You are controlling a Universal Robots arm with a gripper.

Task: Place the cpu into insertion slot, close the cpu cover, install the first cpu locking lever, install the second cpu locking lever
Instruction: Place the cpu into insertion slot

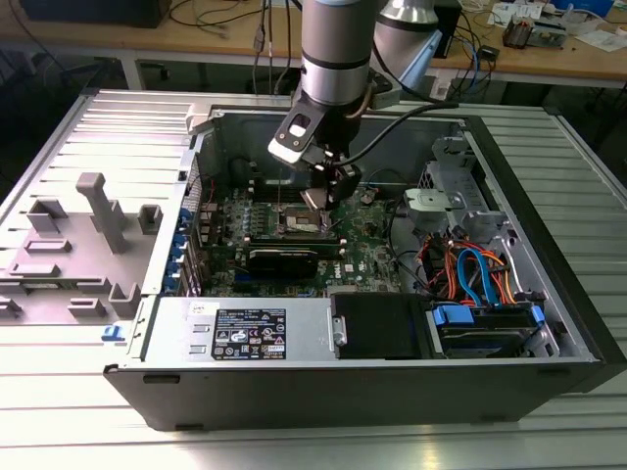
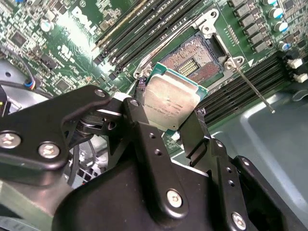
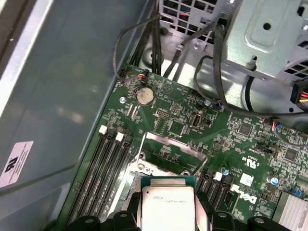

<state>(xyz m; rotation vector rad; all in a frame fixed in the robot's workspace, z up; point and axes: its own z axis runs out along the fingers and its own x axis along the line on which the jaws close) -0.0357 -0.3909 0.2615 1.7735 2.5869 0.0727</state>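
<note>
My gripper is shut on the cpu, a small square chip with a dull silver top and green edge, held by two opposite sides between black fingers. The chip hangs tilted just above and beside the insertion slot, whose dark pin field is uncovered. In the first wrist view the cpu sits in front of the cpu cover, a silver frame standing raised. A thin locking lever sticks out loose from the socket's corner. In the exterior view the gripper hovers over the slot inside the open computer case.
Long black memory slots run beside the socket. A metal drive cage with black cables stands close by. The case's grey wall bounds one side. The power supply and blue and orange cables fill the case's near side.
</note>
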